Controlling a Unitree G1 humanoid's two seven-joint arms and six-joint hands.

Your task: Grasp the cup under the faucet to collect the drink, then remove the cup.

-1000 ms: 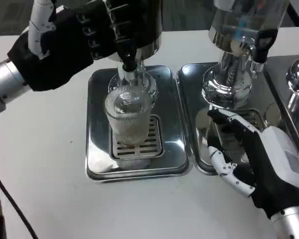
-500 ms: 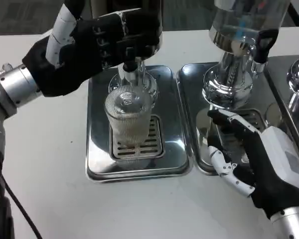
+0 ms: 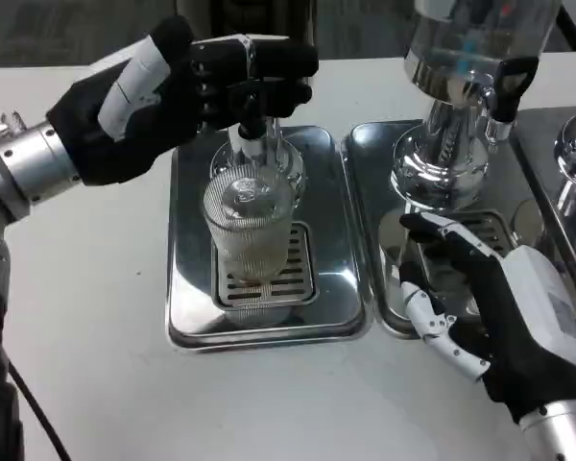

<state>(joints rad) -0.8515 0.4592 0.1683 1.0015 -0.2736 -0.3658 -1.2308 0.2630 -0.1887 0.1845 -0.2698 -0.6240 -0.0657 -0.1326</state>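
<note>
Cup [image 3: 251, 233]: ribbed clear glass, upright on slotted steel tray [image 3: 187, 298], under faucet [image 3: 252, 130].
Left robot hand [image 3: 197, 91]: fingers on faucet handle, shifted right since earlier; grip unclear.
Right robot hand [image 3: 480, 303]: open, unmoved, over neighbouring tray.
Bench [image 3: 86, 317]: white.

Stood on the white table [image 3: 86, 317]: a second dispenser [image 3: 461, 96] on its own steel tray [image 3: 365, 192].

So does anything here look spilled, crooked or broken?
Nothing stands out. The cup stands upright on the drip tray under the faucet, no puddle visible. The left hand is at the tap.
</note>
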